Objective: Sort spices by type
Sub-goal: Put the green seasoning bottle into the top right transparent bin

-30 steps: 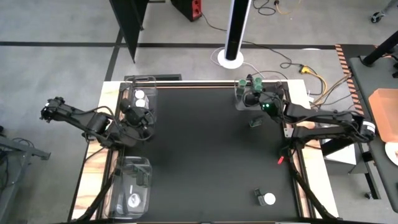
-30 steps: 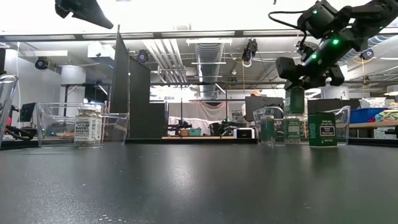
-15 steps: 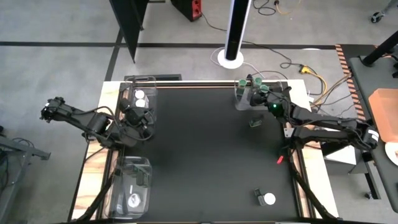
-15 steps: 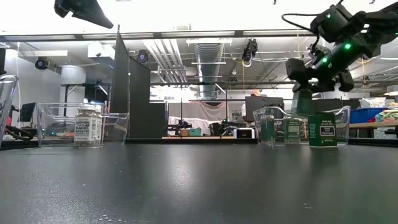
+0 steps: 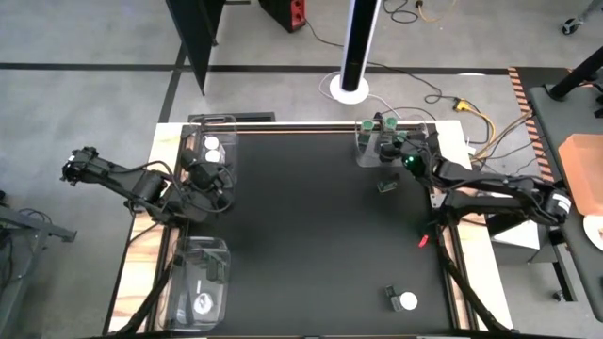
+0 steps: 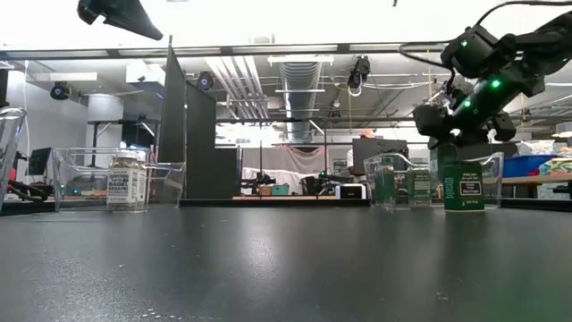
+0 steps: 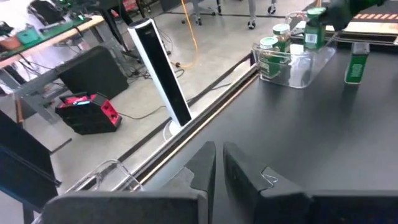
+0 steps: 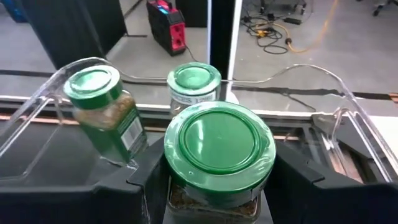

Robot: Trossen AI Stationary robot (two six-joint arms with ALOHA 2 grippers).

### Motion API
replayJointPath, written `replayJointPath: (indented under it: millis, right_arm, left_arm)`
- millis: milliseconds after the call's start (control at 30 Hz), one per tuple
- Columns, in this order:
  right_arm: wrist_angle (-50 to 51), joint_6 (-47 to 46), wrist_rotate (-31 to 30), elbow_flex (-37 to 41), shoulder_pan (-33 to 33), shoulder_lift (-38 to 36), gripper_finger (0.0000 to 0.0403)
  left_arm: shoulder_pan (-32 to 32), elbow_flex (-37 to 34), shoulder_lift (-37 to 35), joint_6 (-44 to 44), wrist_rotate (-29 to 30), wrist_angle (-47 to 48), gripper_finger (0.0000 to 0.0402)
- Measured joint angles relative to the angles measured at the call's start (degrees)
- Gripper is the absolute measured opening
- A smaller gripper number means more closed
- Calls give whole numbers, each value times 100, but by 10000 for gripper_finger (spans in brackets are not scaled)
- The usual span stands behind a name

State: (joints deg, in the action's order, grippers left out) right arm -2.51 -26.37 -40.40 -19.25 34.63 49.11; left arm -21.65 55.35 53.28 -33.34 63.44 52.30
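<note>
**Green-lid jar now over the right tray, still gripped**

Green-lid jar (image 8: pixel 219 155) sits between the right end effector (image 5: pixel 403 153) fingers, roughly half open and clamped on the jar body. Over the last second it has dropped: low view had it clearly above the tray rim, now it hangs at about rim level, and it has shifted slightly in the high view. Not released yet.

Just ahead of the end effector, inside the clear tray (image 8: pixel 37 112): two more green-lid jars, one tilted (image 8: pixel 102 112), one upright (image 8: pixel 194 84). A dark green box (image 6: pixel 463 186) stands on the table (image 5: pixel 311 235) just below and beside the end effector, outside the tray.

Meaning: a third green-lid jar is about to join its type; my read is the placing step is nearly done, release pending.

Left end effector (image 7: pixel 217 165) is shut, holding nothing, parked by the far tray with the white-lid jars (image 5: pixel 213 150). One white-lid jar (image 5: pixel 407 301) remains loose on the table, well below the right end effector in the high view.
</note>
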Motion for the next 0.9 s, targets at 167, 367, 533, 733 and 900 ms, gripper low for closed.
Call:
replayJointPath:
  millis: [167,367,533,733,900]
  right_arm:
    - [5,55,-13,0,138,151,193]
    - [52,63,-11,0,245,170,193]
    - [53,48,-11,0,293,170,215]
    - [27,87,-13,-17,291,168,259]
    - [40,97,-20,-15,291,159,252]
  left_arm:
    - [0,0,0,-2,54,0,16]
    - [0,0,9,-22,23,0,16]
    - [0,0,9,-22,16,0,16]
    - [0,0,9,-24,39,-19,16]
    - [0,0,11,-26,43,-22,16]
